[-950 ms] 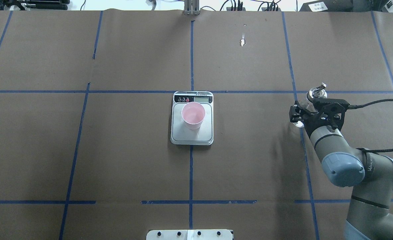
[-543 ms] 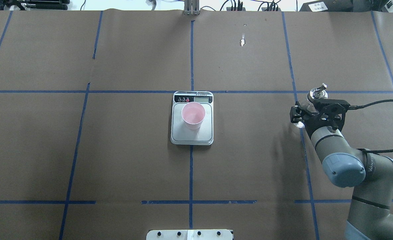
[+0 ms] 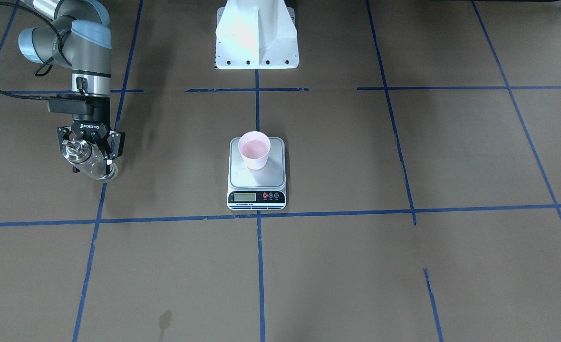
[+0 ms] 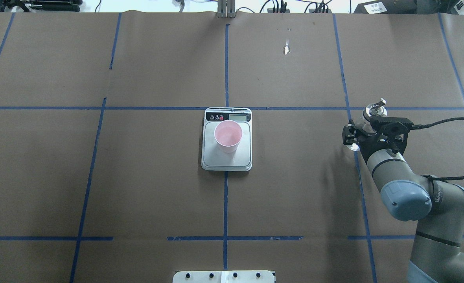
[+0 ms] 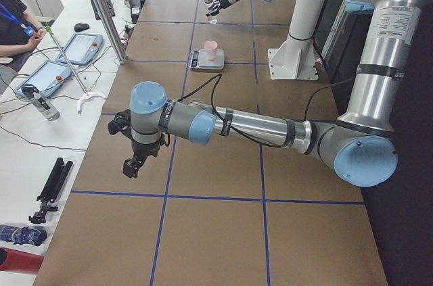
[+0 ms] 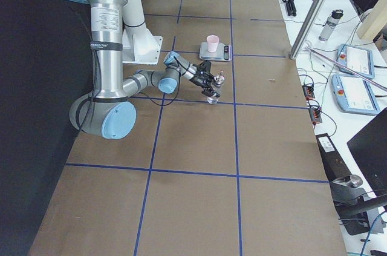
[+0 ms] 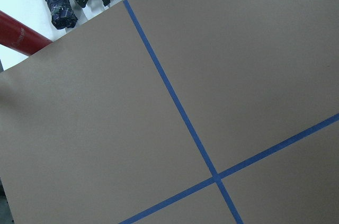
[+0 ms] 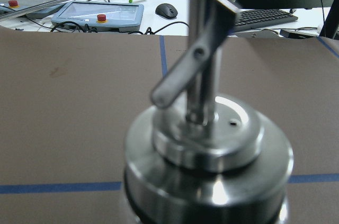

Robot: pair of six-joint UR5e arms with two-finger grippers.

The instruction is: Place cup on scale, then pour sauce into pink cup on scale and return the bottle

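On the table (image 4: pixel 137 177) the right fingers (image 3: pixel 114 144) clasp the bottle (image 3: pixel 92 166), best held upright and steady; the left fingers are open and empty.

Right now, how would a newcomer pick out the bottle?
From the scale at the centre, holding the pink cup, look to the right pincer. It grips the bottle: clear glass, the only thing with a silver spout.

1 cup (image 4: pixel 228 135), 1 scale (image 4: pixel 227 160), 1 bottle (image 3: pixel 96 167), 2 arms (image 5: pixel 237 124).
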